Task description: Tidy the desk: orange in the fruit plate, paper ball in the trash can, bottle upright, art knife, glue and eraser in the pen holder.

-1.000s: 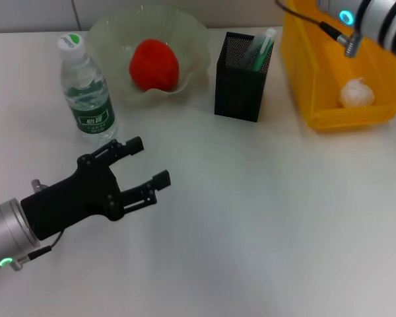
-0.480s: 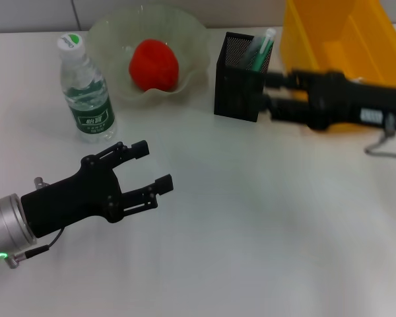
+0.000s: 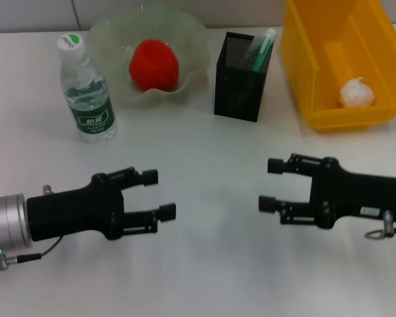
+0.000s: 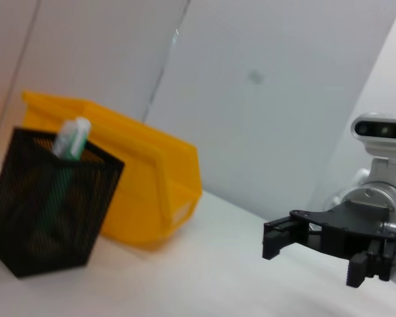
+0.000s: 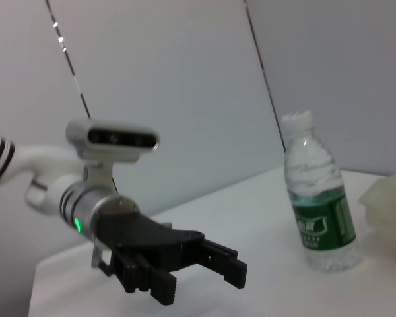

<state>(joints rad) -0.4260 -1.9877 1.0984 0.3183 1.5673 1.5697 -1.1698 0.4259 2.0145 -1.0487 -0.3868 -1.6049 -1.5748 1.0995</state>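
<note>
The orange (image 3: 154,64) lies in the translucent fruit plate (image 3: 195,39) at the back. Left of it the water bottle (image 3: 86,89) (image 5: 319,214) stands upright. The black mesh pen holder (image 3: 237,82) (image 4: 43,198) holds a green-and-white tube (image 3: 261,47) (image 4: 69,139); I cannot make out the art knife or eraser in it. The paper ball (image 3: 356,93) rests in the yellow trash can (image 3: 336,119) (image 4: 152,191). My left gripper (image 3: 158,193) (image 5: 201,271) is open and empty at the front left. My right gripper (image 3: 270,184) (image 4: 313,257) is open and empty at the front right, facing it.
White tabletop (image 3: 211,264) stretches between the two grippers and in front of them. A white wall stands behind the desk. The plate's rim (image 5: 389,198) shows beside the bottle in the right wrist view.
The right arm swung down from above the yellow trash can to low over the front right of the table. The left gripper turned level and shifted slightly right.
</note>
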